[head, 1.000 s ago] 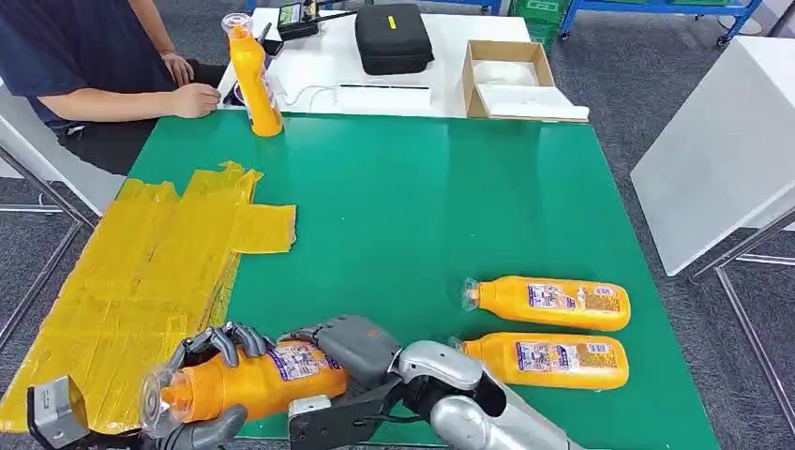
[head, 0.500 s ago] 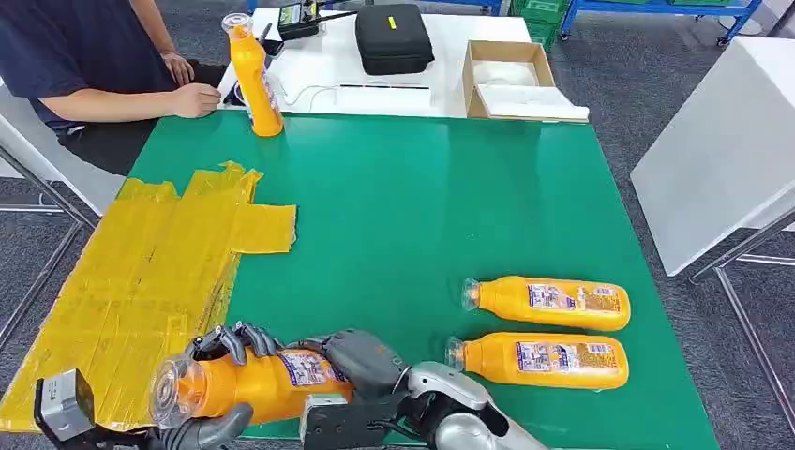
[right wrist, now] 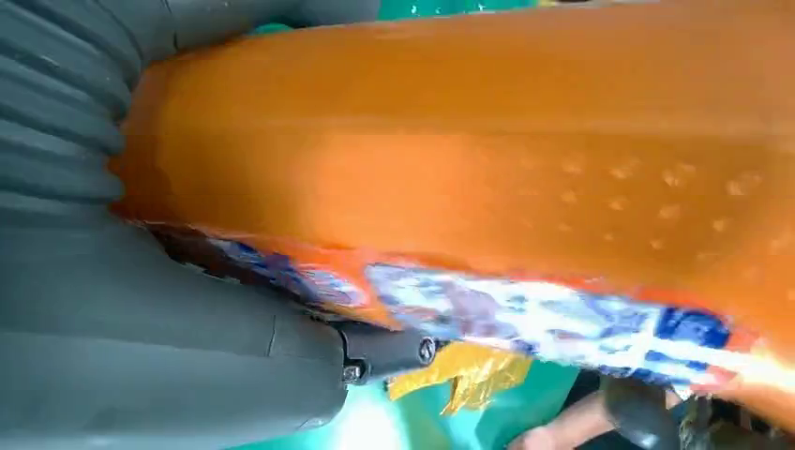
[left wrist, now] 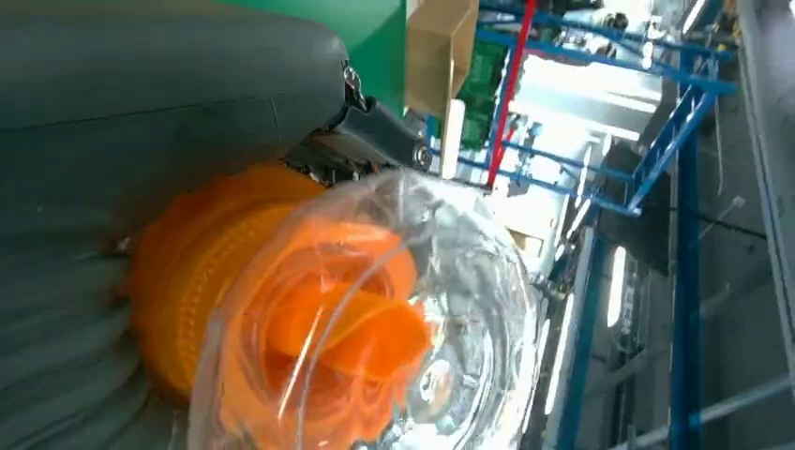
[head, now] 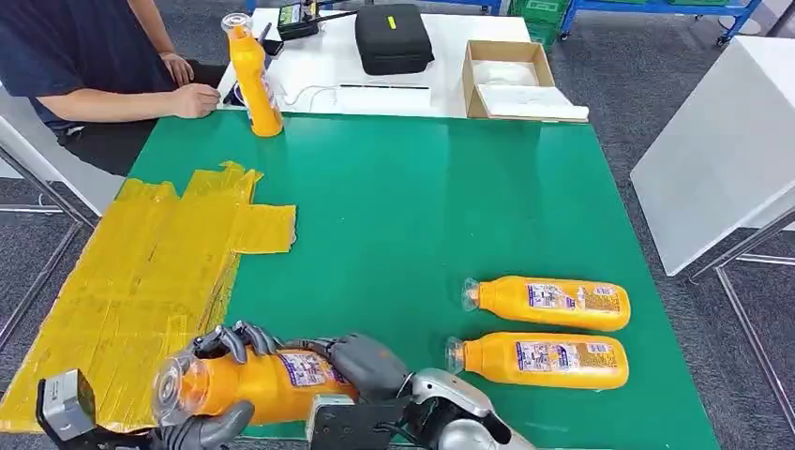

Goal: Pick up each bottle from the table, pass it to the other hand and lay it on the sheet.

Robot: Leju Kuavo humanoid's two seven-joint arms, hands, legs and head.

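Observation:
An orange bottle (head: 267,380) with a clear cap (left wrist: 375,319) lies level above the table's near edge, cap toward the yellow sheet (head: 141,272). My left hand (head: 220,345) wraps its neck end, fingers over the top and thumb beneath. My right hand (head: 370,361) is letting go of the base end; in the right wrist view the bottle's labelled body (right wrist: 469,159) presses against that hand (right wrist: 112,356). Two more orange bottles (head: 553,302) (head: 544,361) lie on their sides on the green table (head: 422,206) at the near right. A fourth bottle (head: 253,70) stands upright at the far left edge.
A seated person (head: 84,66) rests a hand by the upright bottle. Behind the green table, a white table carries a black case (head: 392,37) and an open cardboard box (head: 511,75). Another white table (head: 722,141) stands to the right.
The held bottle and both hands have shifted slightly to the right and a little up; the left hand keeps its grip while the right is letting go. The other bottles have not moved.

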